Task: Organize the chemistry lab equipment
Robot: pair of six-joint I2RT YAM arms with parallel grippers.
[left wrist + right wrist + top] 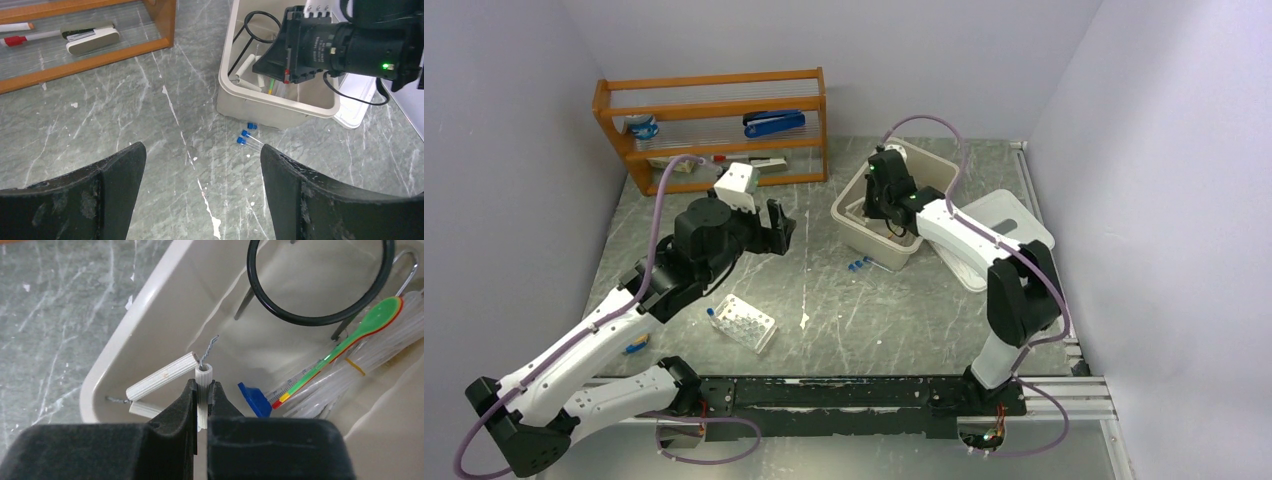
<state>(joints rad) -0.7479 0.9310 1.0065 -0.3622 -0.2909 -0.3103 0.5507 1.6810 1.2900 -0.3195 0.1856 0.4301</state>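
Right gripper [201, 390] is pinched tight on one leg of the white triangle [161, 375]. It's inside the beige bin [120, 340], centre-left of the right wrist view, close to the bin's left wall. The rest of the triangle hangs tilted off to the left of the grip, wire ends sticking out. Black wire tripod [310, 320] ring sits upper right, apart from it. Step looks like dropping the triangle into the bin. To do it well, go lower first, keep away from the wall and the tripod ring so the wire doesn't snag, then open. Left gripper [201, 152] is wide apart and holding nothing, hovering over the table. Blue-capped vials [246, 136] lie on the table just beside the bin's wall, mid-frame in the left wrist view, probably next. White holed rack [744, 322] is lower centre-left in the top view.
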